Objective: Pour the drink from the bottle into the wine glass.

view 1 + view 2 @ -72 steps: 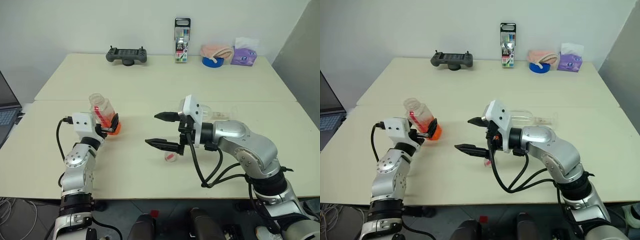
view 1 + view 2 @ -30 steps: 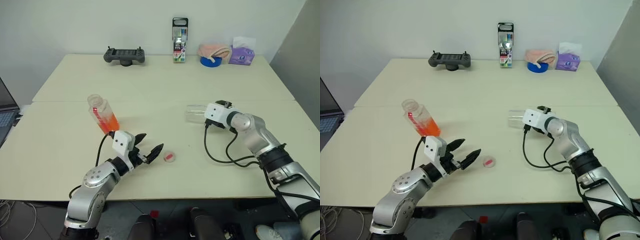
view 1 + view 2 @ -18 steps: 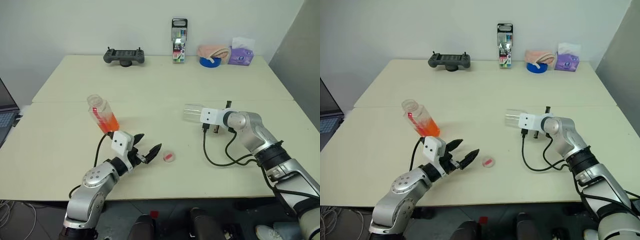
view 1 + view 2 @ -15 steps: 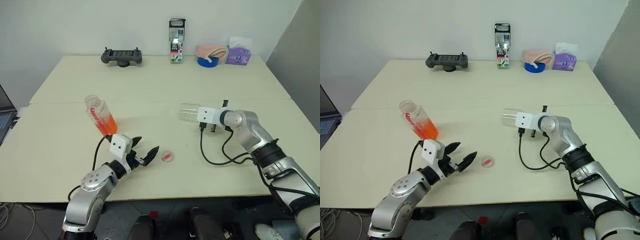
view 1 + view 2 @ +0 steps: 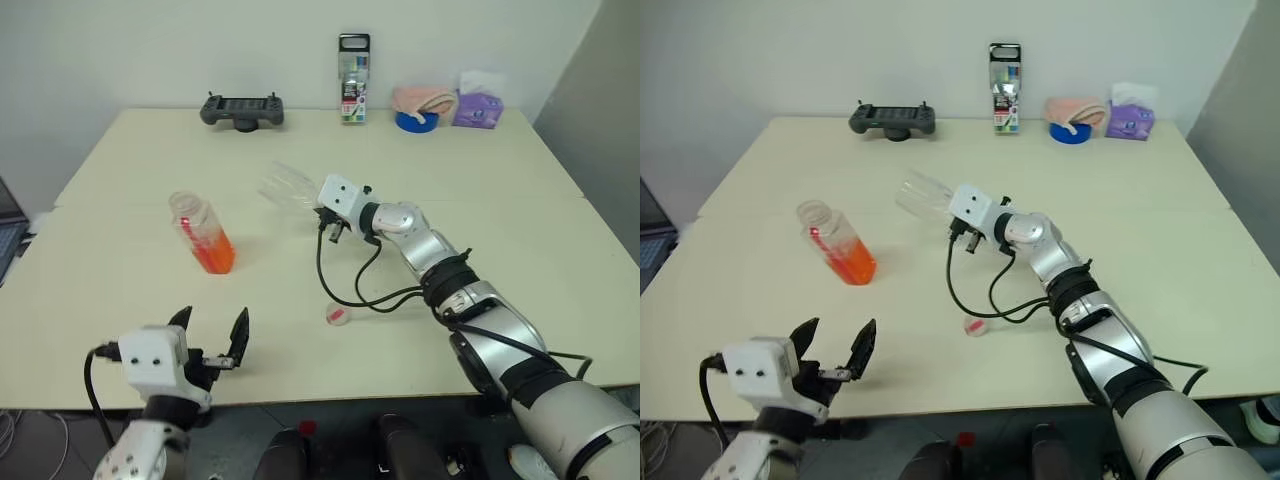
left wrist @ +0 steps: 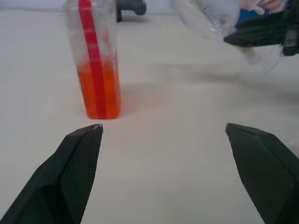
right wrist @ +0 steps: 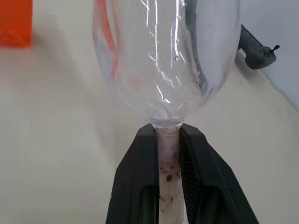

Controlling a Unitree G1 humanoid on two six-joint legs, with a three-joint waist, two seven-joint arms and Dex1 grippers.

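The wine glass [image 7: 166, 60] is cut off at twelve o'clock in the right wrist view, its rim unseen; its foot is hidden behind the right gripper [image 7: 168, 140]; the bottle [image 6: 95, 60] is cropped below its neck in the left wrist view.

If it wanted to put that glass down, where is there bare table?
Bare table lies between the bottle and the wine glass held in the right claw, and beyond the cap toward the right edge. The back edge is crowded: controller, pen box, tape roll.

bottle [image 5: 203, 233]: uncapped, upright | wine glass [image 5: 288, 188]: tilted, airborne
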